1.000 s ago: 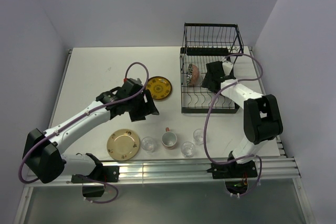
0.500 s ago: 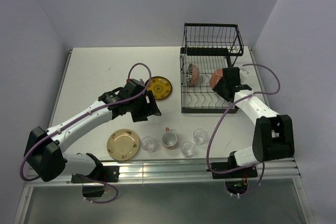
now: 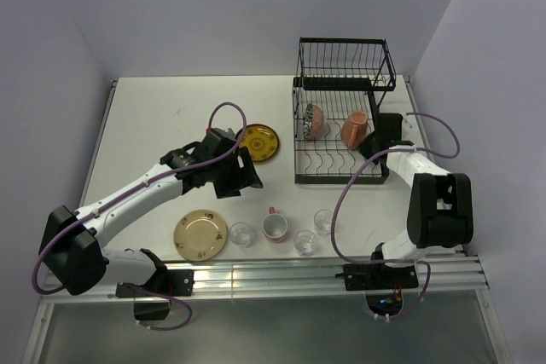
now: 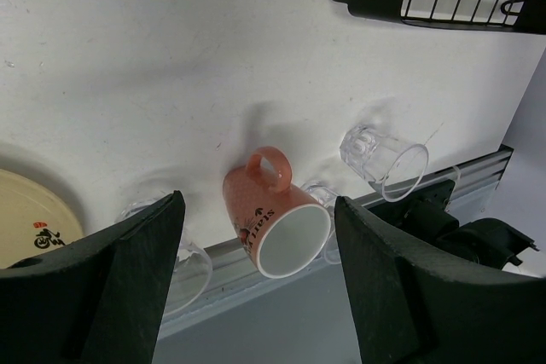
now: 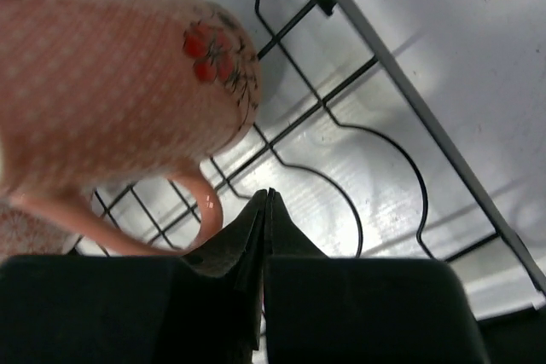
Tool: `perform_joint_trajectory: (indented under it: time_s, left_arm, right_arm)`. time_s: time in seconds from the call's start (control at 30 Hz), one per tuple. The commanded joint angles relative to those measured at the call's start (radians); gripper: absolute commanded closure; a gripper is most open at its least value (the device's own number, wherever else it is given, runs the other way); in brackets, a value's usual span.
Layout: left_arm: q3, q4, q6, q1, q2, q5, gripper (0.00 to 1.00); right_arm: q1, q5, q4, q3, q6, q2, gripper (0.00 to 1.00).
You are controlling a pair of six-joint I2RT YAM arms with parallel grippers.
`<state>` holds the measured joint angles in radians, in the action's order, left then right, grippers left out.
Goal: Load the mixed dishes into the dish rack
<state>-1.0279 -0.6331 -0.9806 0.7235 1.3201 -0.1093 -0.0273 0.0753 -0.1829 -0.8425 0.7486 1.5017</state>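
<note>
Closest in, strung along the table's near edge: tan speckled plate at left, then left glass, an orange-and-white mug standing mouth up with its handle turned to the far side, then middle glass and right glass. Just beyond that row, hanging above bare tabletop: left gripper, fingers spread wide, nothing between them. Seen from its wrist, lined up squarely on that mug, which lies nearward and a little right of it, handle facing the fingers. Probably the next piece to fetch, and clearly the left arm's job, being much the nearer. Tight flanks though, with a glass close on either side, so little room for wide fingers to come down; open table only on the far side. Farther on, yellow patterned plate lying flat. Beyond and right, dish rack, holding dark patterned bowl on edge and racked mug tipped in the slotted base. At the rack's right side, right gripper pinched closed and empty, close by the racked mug's handle; contact not clear.
</note>
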Motion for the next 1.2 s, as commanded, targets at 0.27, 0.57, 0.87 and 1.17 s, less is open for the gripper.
perform_joint_trajectory:
  time_s: [0.27, 0.57, 0.87, 1.17]
  left_arm:
    - [0.006, 0.016, 0.005, 0.005, -0.002, -0.021, 0.23]
    - [-0.030, -0.008, 0.029, 0.008, 0.050, -0.020, 0.23]
    - [-0.101, -0.059, 0.082, 0.043, 0.149, -0.003, 0.24]
    - [-0.118, -0.048, 0.135, 0.067, 0.165, -0.047, 0.30]
  right_arm:
    - [-0.023, -0.098, 0.239, -0.023, 0.121, 0.133, 1.00]
    - [-0.016, -0.134, 0.301, -0.136, 0.170, 0.235, 1.00]
    - [-0.016, -0.172, 0.333, -0.196, 0.205, 0.301, 1.00]
    - [-0.016, -0.187, 0.341, -0.104, 0.181, 0.232, 1.00]
